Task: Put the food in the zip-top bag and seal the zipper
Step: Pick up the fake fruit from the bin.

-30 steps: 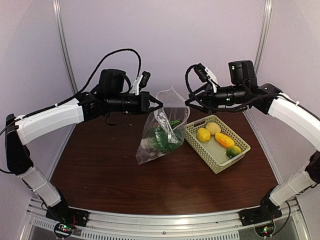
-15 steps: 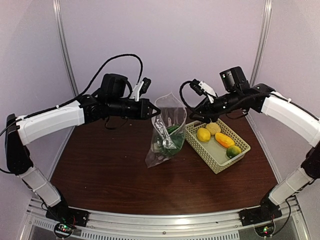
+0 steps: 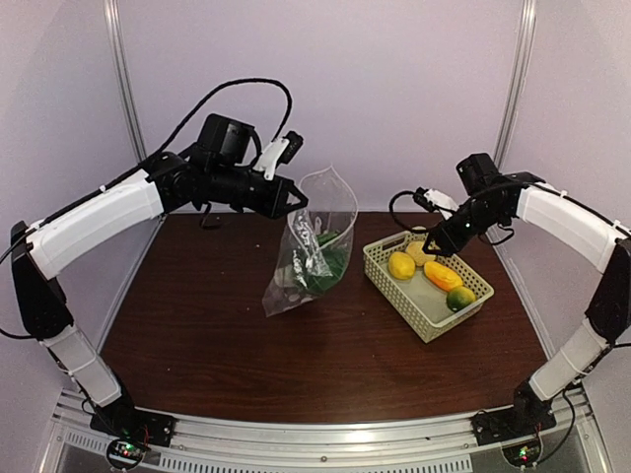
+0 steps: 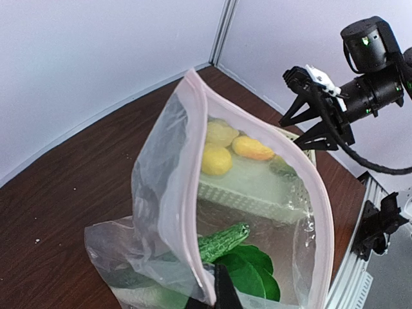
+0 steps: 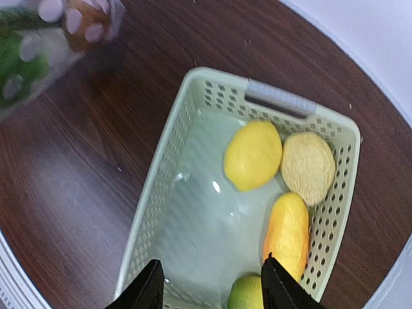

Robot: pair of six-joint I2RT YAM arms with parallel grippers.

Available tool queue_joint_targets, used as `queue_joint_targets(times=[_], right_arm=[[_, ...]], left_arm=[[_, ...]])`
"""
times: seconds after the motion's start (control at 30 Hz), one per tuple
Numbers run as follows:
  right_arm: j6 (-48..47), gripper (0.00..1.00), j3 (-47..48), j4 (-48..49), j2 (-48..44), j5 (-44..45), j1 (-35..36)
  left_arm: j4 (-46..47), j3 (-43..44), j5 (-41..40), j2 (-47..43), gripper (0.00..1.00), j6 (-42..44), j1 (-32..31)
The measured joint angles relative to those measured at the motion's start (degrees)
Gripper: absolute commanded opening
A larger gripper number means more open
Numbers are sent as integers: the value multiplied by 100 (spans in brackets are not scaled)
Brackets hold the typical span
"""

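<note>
My left gripper (image 3: pixel 296 201) is shut on the mouth edge of the clear zip-top bag (image 3: pixel 314 246) and holds it hanging, its bottom above the table. In the left wrist view the gripper (image 4: pixel 219 295) pinches the pale pink zipper strip (image 4: pixel 191 174). The mouth gapes open, with a green leafy vegetable (image 4: pixel 254 273) and a green bumpy piece (image 4: pixel 222 241) inside. No slider tab shows. My right gripper (image 3: pixel 439 242) is open and empty above the basket, apart from the bag. Beyond its fingers (image 5: pixel 212 288) I see a yellow lemon (image 5: pixel 253 154), pale potato (image 5: pixel 308 167) and orange piece (image 5: pixel 286 233).
The pale green lattice basket (image 3: pixel 389 278) stands right of the bag and also holds a green round piece (image 3: pixel 460 298). Its grey handle (image 5: pixel 280 98) faces the back wall. The bag shows blurred at the top left of the right wrist view (image 5: pixel 38 45).
My right gripper has moved away from the bag's mouth, right and down over the basket. My left gripper has stayed at about the same height, holding the bag throughout.
</note>
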Motion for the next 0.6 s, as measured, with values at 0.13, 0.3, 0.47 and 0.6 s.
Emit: queue_joint_targets(times=[0.13, 0.3, 0.47, 0.6], right_arm=[[-245, 68, -391, -507, 284, 726, -251], [-275, 68, -874, -846, 382, 1370, -332], [-160, 67, -916, -855, 382, 1740, -365], [-114, 66, -1043, -848, 426, 1878, -444]], left_arm=[[39, -382, 28, 138, 0, 264, 0], [92, -1056, 240, 293, 0, 402, 0], [256, -1191, 483, 310, 0, 424, 0], [444, -1239, 599, 306, 0, 422, 7]])
